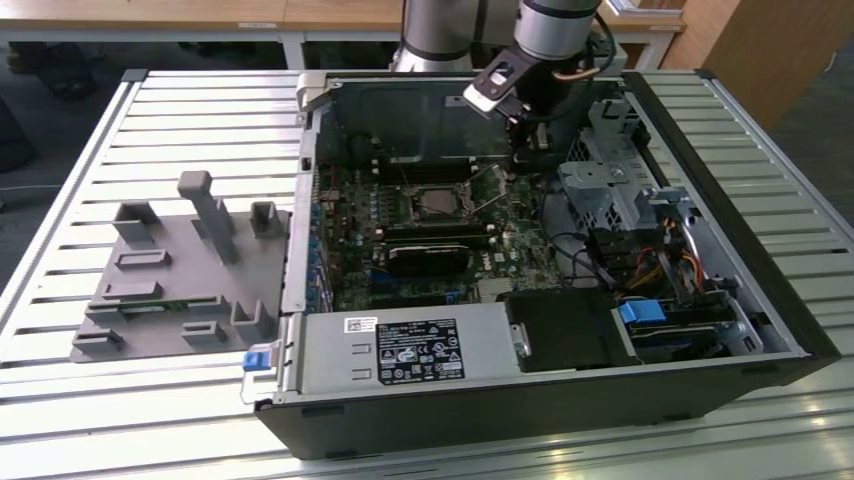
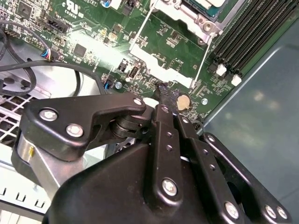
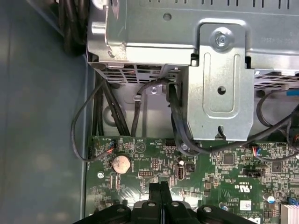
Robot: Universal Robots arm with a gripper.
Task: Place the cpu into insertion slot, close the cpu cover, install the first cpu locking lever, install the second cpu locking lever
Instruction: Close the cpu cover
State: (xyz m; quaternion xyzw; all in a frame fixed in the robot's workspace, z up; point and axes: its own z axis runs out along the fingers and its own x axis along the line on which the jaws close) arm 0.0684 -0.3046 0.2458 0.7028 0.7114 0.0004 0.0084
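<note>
- in the exterior view the gripper point(image 1: 533, 148) is seen lowered into the open computer case point(image 1: 747, 330), over the far edge of the motherboard point(image 1: 400, 250). it is apart from the insertion slot point(image 1: 412, 190), toward the exterior view's right.
- the cpu point(image 1: 438, 204) is seen lying in that slot, with the cpu cover point(image 1: 462, 206) framing it. whether the cover is pressed fully flat cannot be told.
- the grey fixture point(image 1: 174, 270) is supplied by the exterior view, on the slatted table point(image 1: 80, 150) at the case's side toward the exterior view's left.
- in the second wrist view the fingers point(image 2: 161, 121) are shown pressed together with nothing between them. the tips are just beside the coin battery point(image 2: 183, 101).
- finer detail is given by that same view: two thin silver locking levers point(image 2: 203, 60) run along the board from the socket corner, and the memory slots point(image 2: 247, 28) lie alongside.
- in the first wrist view the closed tips are shown over the board edge, the battery is seen near them, and a metal bracket point(image 3: 222, 84) with black cables point(image 3: 175, 121) is seen beyond.
</note>
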